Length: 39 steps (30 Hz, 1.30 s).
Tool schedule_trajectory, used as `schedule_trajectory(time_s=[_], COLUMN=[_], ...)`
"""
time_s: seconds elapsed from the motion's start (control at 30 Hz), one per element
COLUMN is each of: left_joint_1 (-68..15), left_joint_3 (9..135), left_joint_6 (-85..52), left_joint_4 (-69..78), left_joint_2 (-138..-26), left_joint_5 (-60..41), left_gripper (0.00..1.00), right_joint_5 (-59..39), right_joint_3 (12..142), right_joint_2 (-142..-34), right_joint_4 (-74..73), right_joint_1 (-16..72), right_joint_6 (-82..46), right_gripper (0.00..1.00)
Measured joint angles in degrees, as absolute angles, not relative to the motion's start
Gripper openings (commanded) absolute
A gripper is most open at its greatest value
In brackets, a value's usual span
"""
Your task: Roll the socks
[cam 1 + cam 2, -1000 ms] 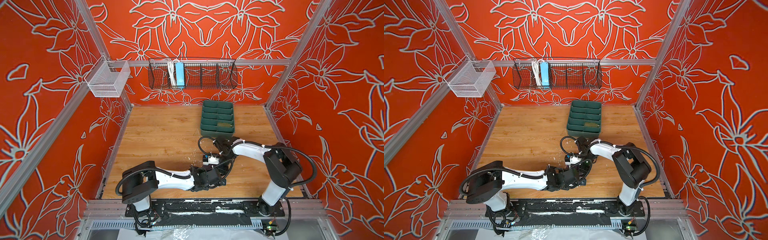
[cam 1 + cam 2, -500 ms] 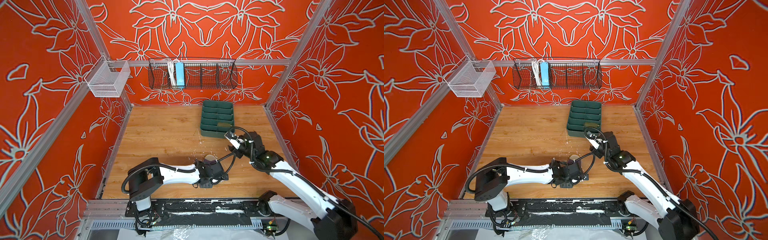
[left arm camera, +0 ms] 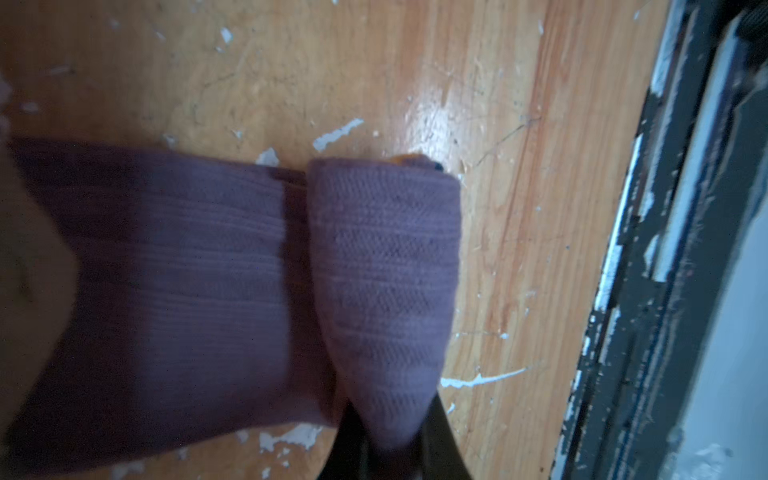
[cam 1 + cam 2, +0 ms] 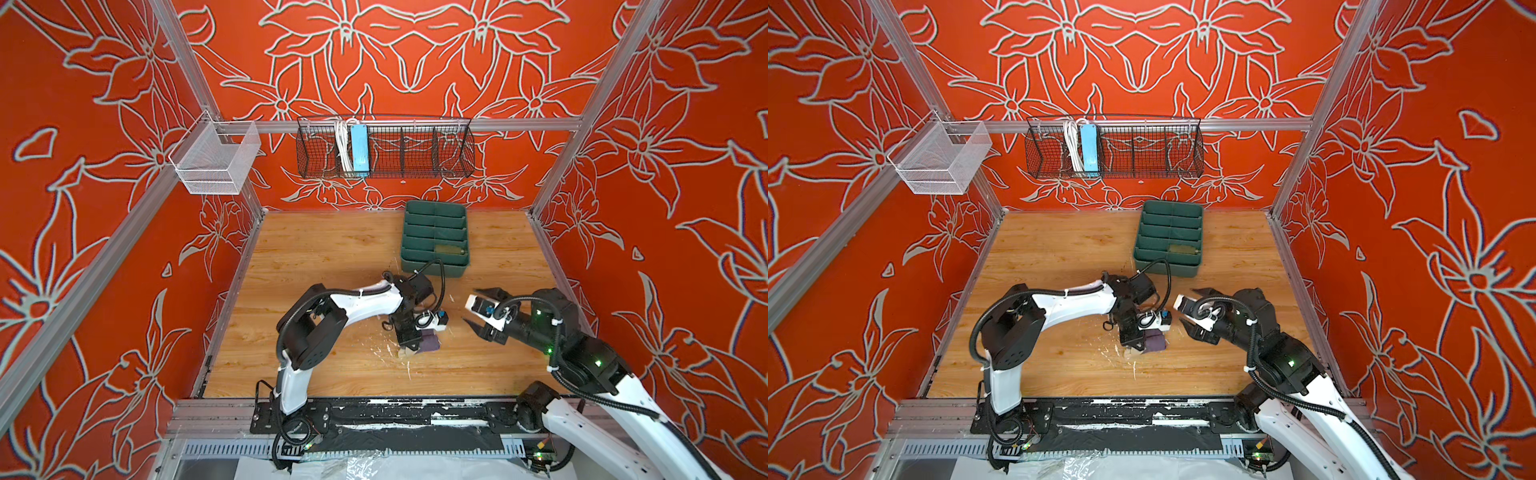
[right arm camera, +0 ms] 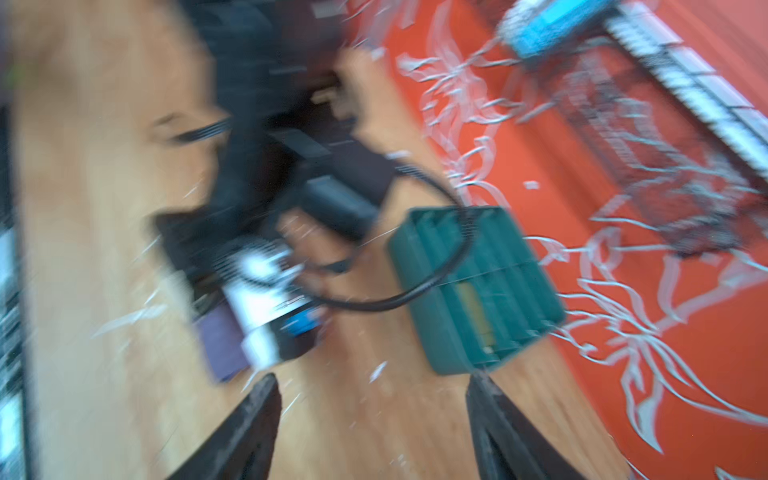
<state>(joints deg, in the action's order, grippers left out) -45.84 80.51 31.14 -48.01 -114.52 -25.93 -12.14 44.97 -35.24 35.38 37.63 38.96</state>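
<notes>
- Purple sock (image 3: 382, 270) lies part-rolled on your table (image 4: 332, 257), front-centre.
- Your left gripper (image 3: 390, 440) pinches its rolled end; your right gripper (image 4: 471, 305) gapes wide, empty, nearby.
- Green tray (image 4: 434, 268) holds the olive sock (image 4: 449, 249).

ribbed purple knit sock (image 3: 187, 291), glossy scuffed wood table (image 3: 415, 62), matt green plastic tray (image 4: 455, 270)

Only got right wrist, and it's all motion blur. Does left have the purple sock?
Observer: Yes. The left wrist view shows the left gripper shut on the rolled end of the sock.
Operator: Rolled all the way?
Observer: No. Past the roll, the rest lies flat on the table.
Operator: Where's right relative to it?
Observer: In a top view the right gripper is open, off to the sock's right and not touching it.
</notes>
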Motion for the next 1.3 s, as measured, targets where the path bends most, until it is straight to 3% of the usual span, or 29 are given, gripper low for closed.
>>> schedule_trajectory(time_s=[0.17,0.3,0.6,0.9,1.13,1.23,1.3], left_joint_1=[-43.05,-42.7,-42.68,-42.63,-42.52,-42.48,-42.5], left_joint_3=[84.77,85.03,85.67,86.78,85.95,84.9,83.29], left_joint_6=[30.61,29.5,28.23,27.97,27.18,27.2,27.03], left_joint_4=[-52.86,-53.19,-53.6,-54.61,-54.08,-53.25,-51.42], left_joint_2=[-119.2,-119.72,-120.64,-121.58,-120.77,-119.57,-118.02], left_joint_5=[-32.27,-34.04,-35.46,-36.03,-35.73,-34.33,-33.52], left_gripper=[0.08,0.08,0.09,0.09,0.13,0.25,0.43], right_joint_5=[0.14,11.88,18.94,17.28,14.94,14.26,13.63], right_joint_3=[42.46,35.03,25.8,25.34,26.7,27.86,28.73], right_joint_2=[-42.15,-51.31,-68.66,-74.65,-77.97,-78.5,-78.83], right_joint_4=[39.51,32.56,7.84,-5.13,-5.21,-3.92,-2.76], right_joint_1=[56.23,66.89,67.31,62.52,61.78,61.58,61.45], right_joint_6=[41.87,42.54,44.05,44.95,44.71,44.49,44.12], right_gripper=[0.69,0.71,0.7,0.48,0.19,0.03,0.0])
